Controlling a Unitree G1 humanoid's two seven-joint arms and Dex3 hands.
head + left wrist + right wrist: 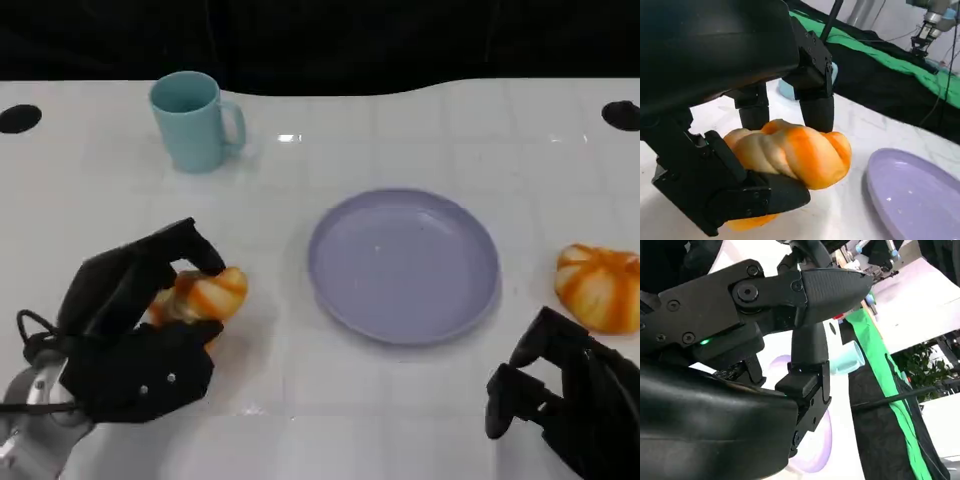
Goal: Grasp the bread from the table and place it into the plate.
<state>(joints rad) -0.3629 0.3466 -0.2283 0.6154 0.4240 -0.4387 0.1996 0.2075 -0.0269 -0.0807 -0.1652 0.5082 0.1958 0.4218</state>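
Orange-and-cream twisted bread (pixel 203 297), glossy and ridged, sits gripped in the left hand (pixel 135 335): matte black fingers (pixel 817 107) press its top while the thumb clamps it from below, as the left wrist view confirms. This bread is at the table's near left, well apart from the plate (pixel 403 264) and not yet in it. Plate is round, shallow, smooth lavender with a raised rim, centred on the glossy white table (pixel 330 140). A second bread roll (pixel 601 287), similarly ridged and orange-striped, lies just right of the plate, untouched. Right hand (pixel 560 395) rests at the near right, just below that roll, fingers curled inward around nothing. A cylindrical teal mug (pixel 192 121) with handle stands upright at the far left.
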